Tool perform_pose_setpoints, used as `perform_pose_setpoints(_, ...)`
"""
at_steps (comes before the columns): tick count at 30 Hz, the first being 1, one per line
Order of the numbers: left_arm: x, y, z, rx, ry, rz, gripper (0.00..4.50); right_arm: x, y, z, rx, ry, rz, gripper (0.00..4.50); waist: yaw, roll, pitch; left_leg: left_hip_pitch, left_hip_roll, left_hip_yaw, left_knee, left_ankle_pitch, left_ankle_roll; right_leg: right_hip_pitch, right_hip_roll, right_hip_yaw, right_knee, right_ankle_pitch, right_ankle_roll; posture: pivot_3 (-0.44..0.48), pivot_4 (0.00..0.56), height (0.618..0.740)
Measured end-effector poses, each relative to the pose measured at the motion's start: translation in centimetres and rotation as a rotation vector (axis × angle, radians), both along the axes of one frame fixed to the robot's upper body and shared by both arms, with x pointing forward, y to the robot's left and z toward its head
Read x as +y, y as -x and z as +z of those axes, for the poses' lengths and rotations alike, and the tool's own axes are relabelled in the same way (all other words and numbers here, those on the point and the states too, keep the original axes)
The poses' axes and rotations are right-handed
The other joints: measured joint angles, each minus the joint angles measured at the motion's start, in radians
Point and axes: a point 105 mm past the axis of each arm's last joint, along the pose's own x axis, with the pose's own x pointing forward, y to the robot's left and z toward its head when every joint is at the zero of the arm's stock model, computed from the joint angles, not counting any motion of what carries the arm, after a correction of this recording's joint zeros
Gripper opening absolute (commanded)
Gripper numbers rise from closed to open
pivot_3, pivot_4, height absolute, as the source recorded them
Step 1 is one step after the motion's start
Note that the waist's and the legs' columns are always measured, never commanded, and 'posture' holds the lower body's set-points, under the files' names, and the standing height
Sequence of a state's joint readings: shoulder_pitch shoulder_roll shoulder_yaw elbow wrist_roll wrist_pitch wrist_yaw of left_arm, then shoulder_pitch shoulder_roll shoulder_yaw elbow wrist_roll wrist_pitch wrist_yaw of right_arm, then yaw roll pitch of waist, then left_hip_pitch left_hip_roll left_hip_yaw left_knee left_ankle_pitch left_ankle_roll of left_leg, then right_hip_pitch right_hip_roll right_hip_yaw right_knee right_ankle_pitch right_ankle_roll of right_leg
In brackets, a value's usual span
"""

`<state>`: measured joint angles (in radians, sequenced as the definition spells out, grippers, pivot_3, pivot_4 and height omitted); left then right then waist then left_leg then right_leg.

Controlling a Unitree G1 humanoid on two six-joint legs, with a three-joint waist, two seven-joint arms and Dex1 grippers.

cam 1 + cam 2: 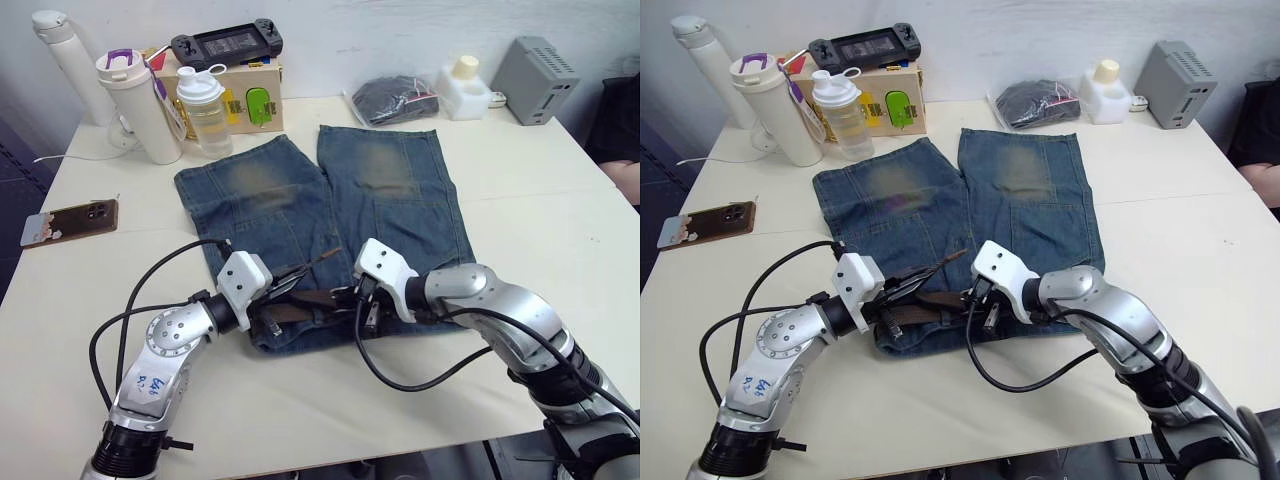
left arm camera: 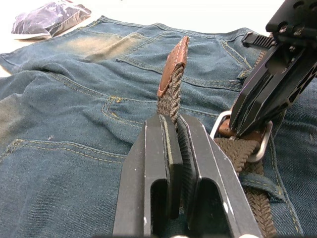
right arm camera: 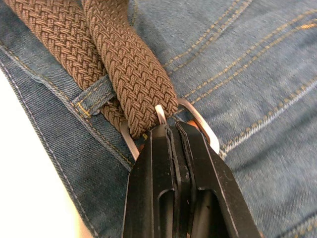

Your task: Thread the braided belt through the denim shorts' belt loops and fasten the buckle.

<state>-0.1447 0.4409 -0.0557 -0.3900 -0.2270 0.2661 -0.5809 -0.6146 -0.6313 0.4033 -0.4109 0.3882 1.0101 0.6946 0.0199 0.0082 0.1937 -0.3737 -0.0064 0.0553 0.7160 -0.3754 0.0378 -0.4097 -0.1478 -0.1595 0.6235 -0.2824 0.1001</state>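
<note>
**Caller:** Cream tabletop (image 1: 560,230) under a pale wall, and the denim shorts (image 1: 400,200) lie flat across it, legs pointing away, waistband at the near edge. Bottles (image 1: 140,105), a phone (image 1: 75,222) and a grey box (image 1: 535,80) sit well apart at the back and side.

**Analyst:** All the action is at the waistband. The braided belt (image 3: 126,64) lies along it, passing under one of the belt loops (image 3: 94,94) in the right wrist view.

**Caller:** The left gripper (image 2: 173,148) has its fingers pinched narrow on the strap just below the tan tip (image 2: 173,64), which stands up free.

**Analyst:** And the right gripper (image 3: 173,134) is clamped tight at the buckle (image 3: 200,124), with the silver frame showing on both sides of its fingertips.

**Caller:** How will this belt handle?

**Analyst:** Soft and floppy, by the look of the weave. It should bend anywhere, so pushing it won't work. The stiffer leather tip is the place to steer from, gripped close behind as it is now.

**Caller:** And the buckle?

**Analyst:** Hard, smooth metal, likely slippery. Holding the frame's edge steady seems best while the tip feeds through. The denim is limp too, so it may bunch.
</note>
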Motion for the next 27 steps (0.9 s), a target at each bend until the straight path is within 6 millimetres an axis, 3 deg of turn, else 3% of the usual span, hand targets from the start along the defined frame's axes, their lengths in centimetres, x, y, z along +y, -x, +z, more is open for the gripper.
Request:
perform_pose_setpoints(16, -0.7, -0.7, 0.7, -0.081, 0.011, -0.014, 0.0, 0.2, -0.7, 0.3, 0.084, 0.192, 0.307, 0.05, 0.0, 0.0, 0.0, 0.001, 0.0, 0.0, 0.001, 0.0, 0.0, 0.001, 0.0, -0.001, -0.001, 0.0, 0.0, 0.0, 0.15, 0.687)
perform_pose_setpoints(23, -1.3, -1.8, 2.2, -0.154, 0.01, -0.044, 0.0, 2.2, -1.6, 0.1, 0.132, 0.214, 0.407, 0.05, -0.02, -0.001, 0.0, 0.002, 0.0, 0.0, 0.0, 0.0, 0.0, 0.002, 0.0, -0.001, 0.0, 0.0, 0.0, 0.0, 0.15, 0.687)
perform_pose_setpoints(27, -1.9, -1.8, 2.8, -0.18, 0.004, -0.077, 0.0, 2.3, -1.6, 0.2, 0.132, 0.223, 0.421, 0.05, -0.024, -0.001, 0.0, 0.002, 0.0, 0.0, 0.0, 0.0, 0.0, 0.001, 0.0, -0.001, 0.001, 0.0, 0.0, 0.0, 0.15, 0.687)
